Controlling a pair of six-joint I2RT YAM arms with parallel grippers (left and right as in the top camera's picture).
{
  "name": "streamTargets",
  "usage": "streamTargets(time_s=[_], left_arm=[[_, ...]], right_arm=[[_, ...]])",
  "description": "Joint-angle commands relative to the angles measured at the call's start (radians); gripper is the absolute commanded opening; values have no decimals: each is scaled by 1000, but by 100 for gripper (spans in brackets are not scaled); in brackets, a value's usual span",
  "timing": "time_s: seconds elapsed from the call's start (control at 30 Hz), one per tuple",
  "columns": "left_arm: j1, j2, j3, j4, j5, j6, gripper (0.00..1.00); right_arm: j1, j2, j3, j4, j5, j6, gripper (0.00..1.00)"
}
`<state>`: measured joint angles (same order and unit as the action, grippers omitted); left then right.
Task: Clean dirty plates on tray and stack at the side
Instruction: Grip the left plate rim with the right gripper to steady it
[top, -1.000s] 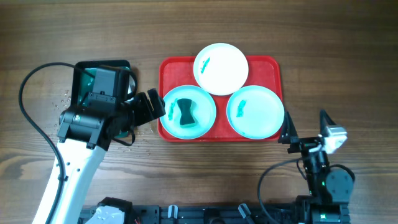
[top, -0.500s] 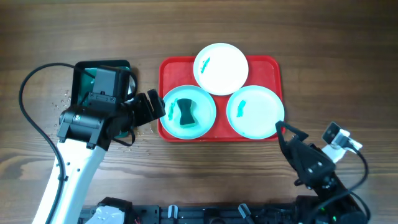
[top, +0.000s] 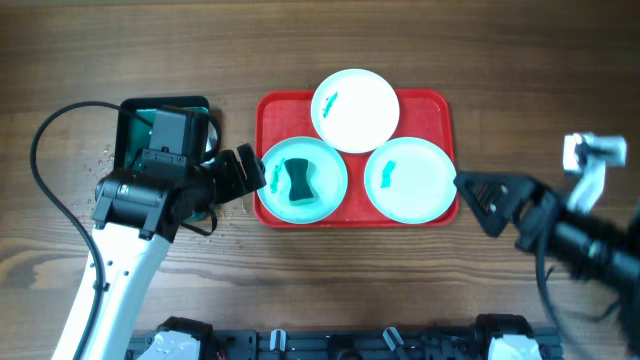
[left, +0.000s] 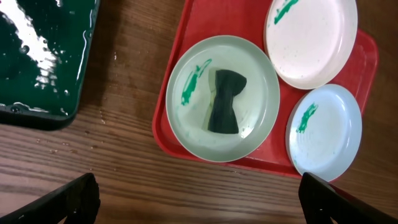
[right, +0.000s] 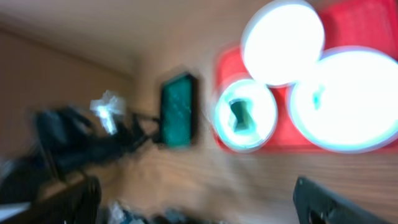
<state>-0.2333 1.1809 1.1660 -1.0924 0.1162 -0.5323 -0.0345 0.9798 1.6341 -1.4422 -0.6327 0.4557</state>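
Observation:
The red tray (top: 440, 105) holds three plates. The white plate (top: 365, 115) at the back has a teal smear. The left turquoise plate (top: 320, 200) carries a dark sponge (top: 297, 179) and a smear. The right turquoise plate (top: 415, 190) has a smear. My left gripper (top: 250, 172) is open and empty, just left of the tray; its view shows the tray (left: 174, 140), sponge (left: 225, 101) and all three plates. My right gripper (top: 480, 198) is open and empty, at the tray's right edge. The right wrist view is blurred but shows the tray (right: 367, 22).
A dark green-black tray (top: 135, 115), wet inside, lies left of the red tray, partly under my left arm; it also shows in the left wrist view (left: 37, 56). Water drops dot the wood near it. Bare wood lies right of the red tray.
My right arm has swung up from the table's front edge to the right side, its gripper now at the tray's right edge. The left arm and plates have not moved.

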Motion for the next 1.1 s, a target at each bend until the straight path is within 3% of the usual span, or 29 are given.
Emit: streamTargets(time_s=[0.0,0.17,0.27,0.37,0.47,0.57,0.63,0.8,1.07], left_arm=[[5,-2,3,15,-10,3,100],[5,-2,3,30,-10,0,100],[5,-2,3,29,-10,0,100],[5,-2,3,29,-10,0,100],[5,-2,3,29,-10,0,100],[5,-2,3,29,-10,0,100],[5,-2,3,29,-10,0,100],[5,-2,3,35,-10,0,100],[5,-1,3,52,-10,0,100]], right_arm=[[79,196,193,-142,128,-275,99],[311,296,179,-52,291,-155,72],[485,364,124,89,486,32,64],[584,453,48,158,647,139,65],[629,550,-19,233,686,136,65],[640,676,-58,293,685,120,76],[639,775,-59,329,685,116,76],[639,938,-58,436,555,-78,76],[636,1099,-59,452,572,-89,76]])
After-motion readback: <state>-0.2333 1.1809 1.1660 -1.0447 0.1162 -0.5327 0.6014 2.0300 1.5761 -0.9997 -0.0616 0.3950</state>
